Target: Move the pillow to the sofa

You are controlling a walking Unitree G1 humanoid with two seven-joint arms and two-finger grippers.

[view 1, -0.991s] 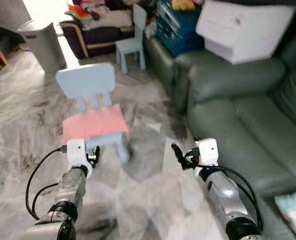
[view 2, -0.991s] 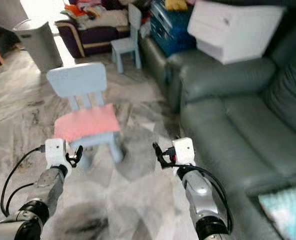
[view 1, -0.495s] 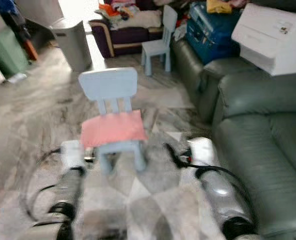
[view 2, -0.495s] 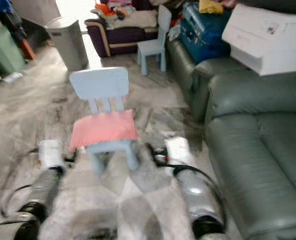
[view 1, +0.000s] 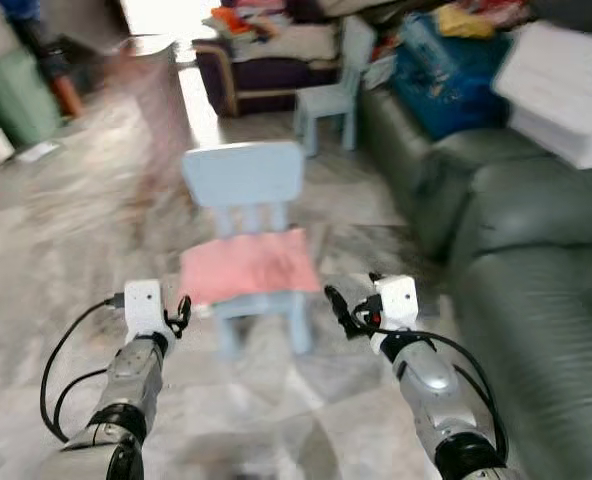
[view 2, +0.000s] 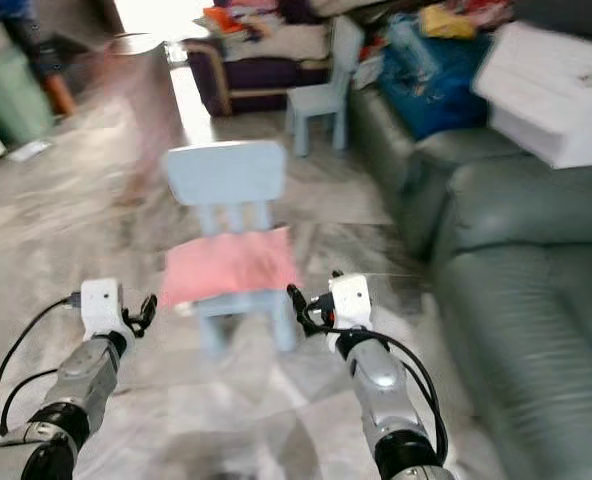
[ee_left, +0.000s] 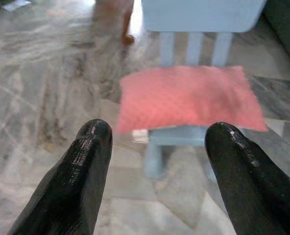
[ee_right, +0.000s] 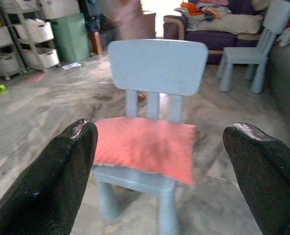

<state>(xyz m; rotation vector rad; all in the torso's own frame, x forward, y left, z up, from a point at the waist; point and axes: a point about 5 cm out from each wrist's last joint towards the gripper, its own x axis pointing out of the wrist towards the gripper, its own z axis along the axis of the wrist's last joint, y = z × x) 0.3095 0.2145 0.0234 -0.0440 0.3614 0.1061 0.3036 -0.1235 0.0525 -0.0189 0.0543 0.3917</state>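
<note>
Head stereo pair looking down (somewhat blurred), both wrist cameras facing forward, all sharing chair [view 1: 247,215].

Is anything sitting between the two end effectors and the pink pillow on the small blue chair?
Nothing visible does. The pink pillow lies flat on the small blue chair, with the left end effector and right end effector held open on either side and short of it, over bare marble floor.

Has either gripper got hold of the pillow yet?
No, the pink pillow lies on the small blue chair, and both the left gripper and right gripper are open short of it.
</note>
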